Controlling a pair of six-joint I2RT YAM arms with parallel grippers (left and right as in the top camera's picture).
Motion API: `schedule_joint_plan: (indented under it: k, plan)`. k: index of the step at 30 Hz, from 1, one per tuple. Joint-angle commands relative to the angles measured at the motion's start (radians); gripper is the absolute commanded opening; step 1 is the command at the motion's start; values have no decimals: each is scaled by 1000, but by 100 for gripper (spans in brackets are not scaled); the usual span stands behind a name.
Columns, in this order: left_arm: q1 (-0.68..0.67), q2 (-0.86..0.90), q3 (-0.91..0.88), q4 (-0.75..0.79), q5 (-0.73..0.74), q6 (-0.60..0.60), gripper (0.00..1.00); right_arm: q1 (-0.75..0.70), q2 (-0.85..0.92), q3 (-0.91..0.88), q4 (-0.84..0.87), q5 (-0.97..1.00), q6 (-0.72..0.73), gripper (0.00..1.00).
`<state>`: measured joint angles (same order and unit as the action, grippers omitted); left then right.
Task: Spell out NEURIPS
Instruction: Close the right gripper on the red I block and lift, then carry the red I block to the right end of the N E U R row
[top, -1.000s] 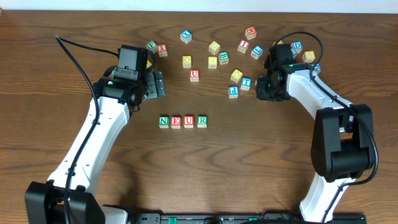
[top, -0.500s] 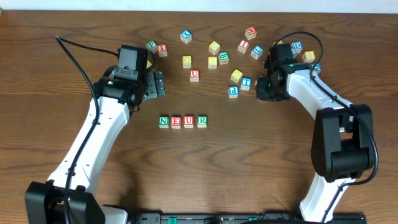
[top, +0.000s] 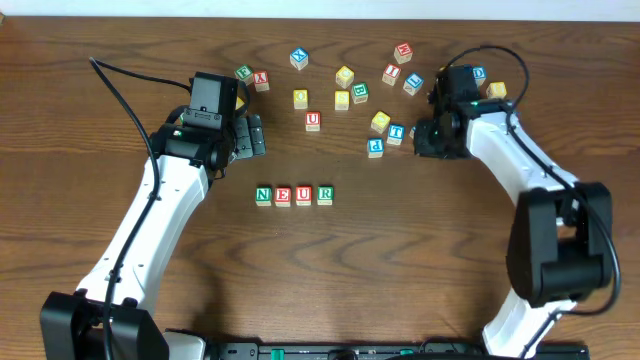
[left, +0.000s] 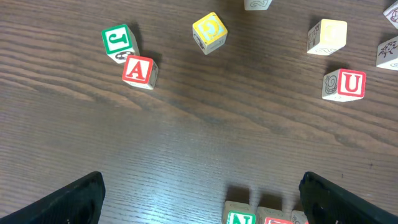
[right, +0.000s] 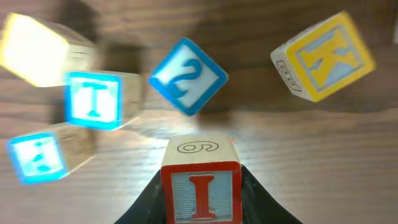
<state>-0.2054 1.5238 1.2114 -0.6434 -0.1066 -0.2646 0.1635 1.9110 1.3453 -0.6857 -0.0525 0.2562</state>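
The I block (right: 201, 190) is clamped between the two fingers of the right gripper (top: 428, 136), with its red letter facing the wrist camera. Whether it touches the table (top: 400, 250) cannot be told. From overhead the block is hidden under that gripper, which sits at the right side of the loose cluster of blocks on the far part of the table.

Just past the I block lies a 2 block (right: 188, 76) turned on its corner. A T block (right: 93, 99) is to its left and a tilted yellow K block (right: 324, 55) to its right. Another blue block at the lower left is too blurred to read.

The NEUR row (top: 294, 195) stands in a straight line near the middle of the table, its four blocks side by side and well apart from the cluster.

The left gripper (top: 257, 136) hangs wide open with nothing between its fingers (left: 74, 202), beyond the left end of the row. Its wrist view shows a J block (left: 118, 41) just beside an A block (left: 139, 70). A yellow block (left: 209, 31) and a U block (left: 346, 84) lie apart from them.
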Motion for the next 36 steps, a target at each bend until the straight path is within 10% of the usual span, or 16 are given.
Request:
schedule_joint_plan:
  k: [1, 36]
  plan:
    - [2, -18, 31, 0, -2, 3, 98, 31, -86, 18, -11, 1, 35, 25]
    - [2, -18, 31, 0, -2, 2, 98, 473, -113, 13, -163, 271, 361, 24]
